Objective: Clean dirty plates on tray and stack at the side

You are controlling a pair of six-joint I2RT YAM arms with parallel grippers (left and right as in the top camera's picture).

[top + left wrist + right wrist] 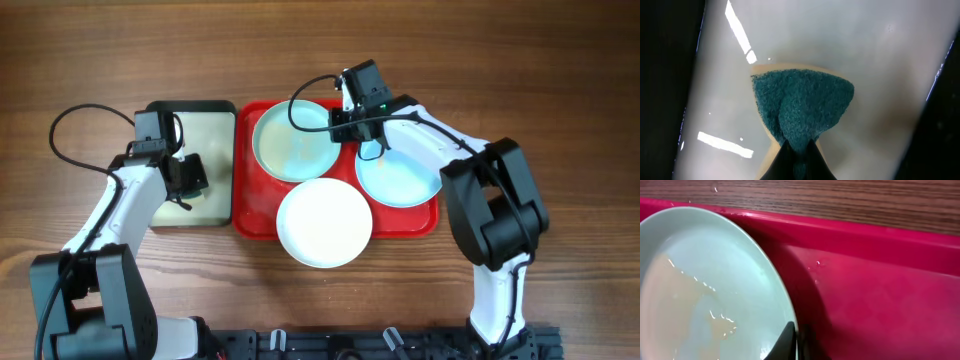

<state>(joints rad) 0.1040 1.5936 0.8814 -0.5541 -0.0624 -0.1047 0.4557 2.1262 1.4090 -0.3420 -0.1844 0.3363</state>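
Right gripper (796,342): pinching fully closed on far-left plate (715,280) rim; left gripper (797,160): clamping sponge (802,107). Possibly slipping off thin, wet rim on lifting, spilling residue onto tray (880,305).

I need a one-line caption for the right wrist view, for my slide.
Right gripper pinches the rim of a smeared pale-blue plate on the red tray.

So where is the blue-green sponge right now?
The sponge is pinched in the left gripper, on the left in the overhead view, over the small dark-rimmed tray beside the red tray.
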